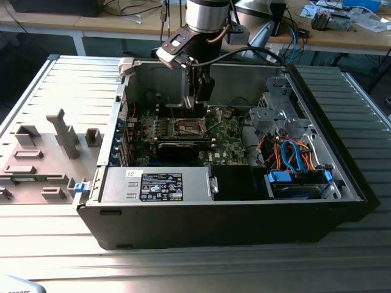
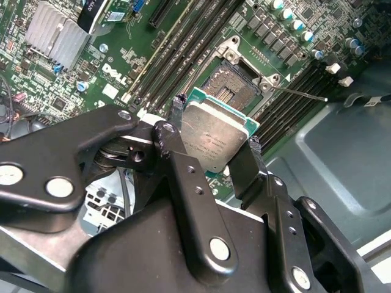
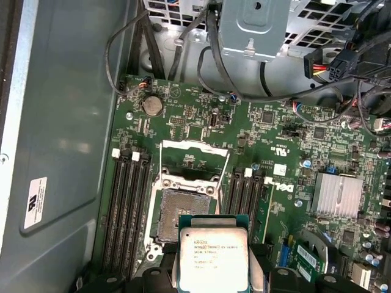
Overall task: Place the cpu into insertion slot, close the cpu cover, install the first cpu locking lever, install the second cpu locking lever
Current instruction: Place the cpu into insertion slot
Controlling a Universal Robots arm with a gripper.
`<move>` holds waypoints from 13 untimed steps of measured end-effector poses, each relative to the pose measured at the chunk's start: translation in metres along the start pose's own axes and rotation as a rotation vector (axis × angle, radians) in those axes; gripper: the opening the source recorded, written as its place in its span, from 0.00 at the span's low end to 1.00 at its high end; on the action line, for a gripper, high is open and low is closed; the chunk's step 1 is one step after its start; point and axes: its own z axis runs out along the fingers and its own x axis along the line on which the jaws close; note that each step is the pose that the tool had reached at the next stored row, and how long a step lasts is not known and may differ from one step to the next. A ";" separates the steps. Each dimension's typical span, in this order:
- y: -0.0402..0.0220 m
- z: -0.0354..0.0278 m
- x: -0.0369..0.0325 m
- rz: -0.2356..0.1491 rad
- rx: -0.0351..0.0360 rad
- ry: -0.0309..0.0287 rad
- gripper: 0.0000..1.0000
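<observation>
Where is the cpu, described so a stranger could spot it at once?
Look inside the open computer case, at the green motherboard on its floor. By the empty socket, the gripper holds the cpu. It is the only flat, smooth silver-topped square, unlike the long dark memory slots nearby.

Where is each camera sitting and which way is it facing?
Exterior view: off the arm, looking down into the open computer case; the arm and gripper show.
Second wrist view: on the wrist, looking along the fingers at the cpu they grip, beside the socket.
First wrist view: on the wrist, looking down on the motherboard; fingers flank the cpu.
Both wrist views share cpu and socket.
</observation>
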 end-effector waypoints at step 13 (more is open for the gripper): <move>0.0000 0.0001 0.0000 0.034 0.0011 0.0013 0.55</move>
